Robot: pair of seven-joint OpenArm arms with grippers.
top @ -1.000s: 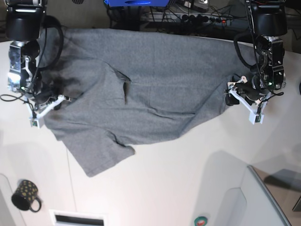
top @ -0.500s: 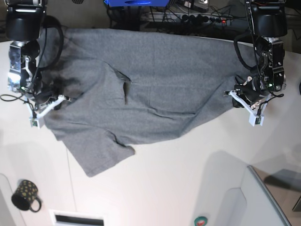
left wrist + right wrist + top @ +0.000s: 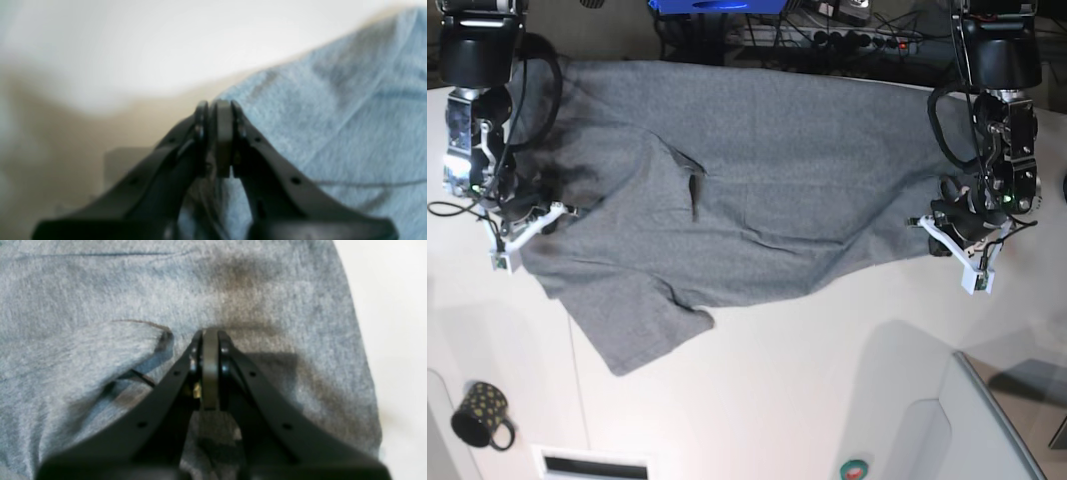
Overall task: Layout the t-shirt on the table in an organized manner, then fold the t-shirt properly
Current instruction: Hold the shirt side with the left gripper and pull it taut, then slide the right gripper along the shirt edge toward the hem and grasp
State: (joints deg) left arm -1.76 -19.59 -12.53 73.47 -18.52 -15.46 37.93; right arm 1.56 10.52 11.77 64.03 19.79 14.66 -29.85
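The grey t-shirt point(image 3: 767, 180) lies spread and wrinkled across the white table point(image 3: 807, 400), with one sleeve flopped toward the front left. In the base view my left gripper point(image 3: 939, 222) sits at the shirt's right edge. The left wrist view shows the left gripper point(image 3: 217, 106) shut, with t-shirt point(image 3: 333, 116) cloth pinched between its fingers and bare table point(image 3: 133, 50) beyond. My right gripper point(image 3: 552, 215) is at the shirt's left edge. In the right wrist view the right gripper point(image 3: 210, 335) is shut over bunched t-shirt point(image 3: 100, 290) fabric, with table point(image 3: 393, 306) to the right.
A dark dotted mug point(image 3: 482, 413) stands at the front left. A raised white panel point(image 3: 987, 430) with a grey edge fills the front right corner. A small round green and red thing point(image 3: 855, 468) lies near the front edge. Cables point(image 3: 827, 35) run behind the table.
My left gripper has gone from open to shut at the shirt's right edge and has shifted slightly toward the front right. The right arm has stayed where it was.
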